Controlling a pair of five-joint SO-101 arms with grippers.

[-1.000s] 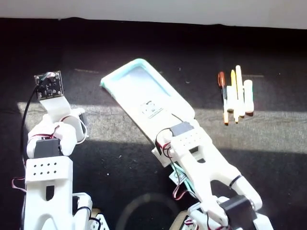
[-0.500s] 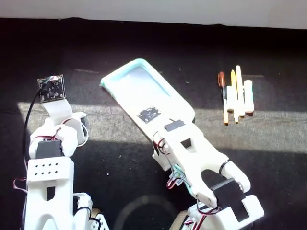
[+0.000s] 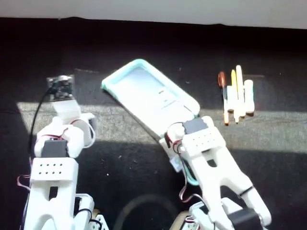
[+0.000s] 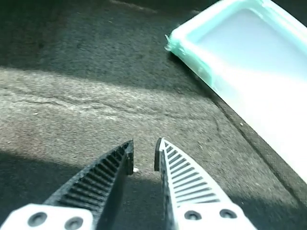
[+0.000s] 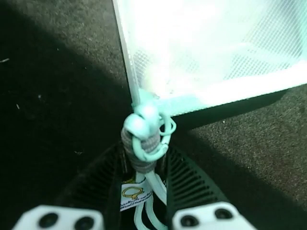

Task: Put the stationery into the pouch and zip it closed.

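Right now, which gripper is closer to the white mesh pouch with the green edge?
Right. The right gripper holds the white mesh pouch by its mint-green zipper pull; the left gripper is apart, over dark mat.

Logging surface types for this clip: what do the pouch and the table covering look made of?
The pouch: seemingly white mesh fabric, weave visible in the right wrist view, with mint-green edging, perhaps soft plastic. The table covering: dark, matte, felt-like cloth, judging by its grainy texture.

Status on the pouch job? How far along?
Only the grasp done yet: the pens lie on the mat beside the pouch, not in it. In hand: right gripper grips the zipper pull. Left gripper hangs empty, slightly open. Left: load pens, zip shut.
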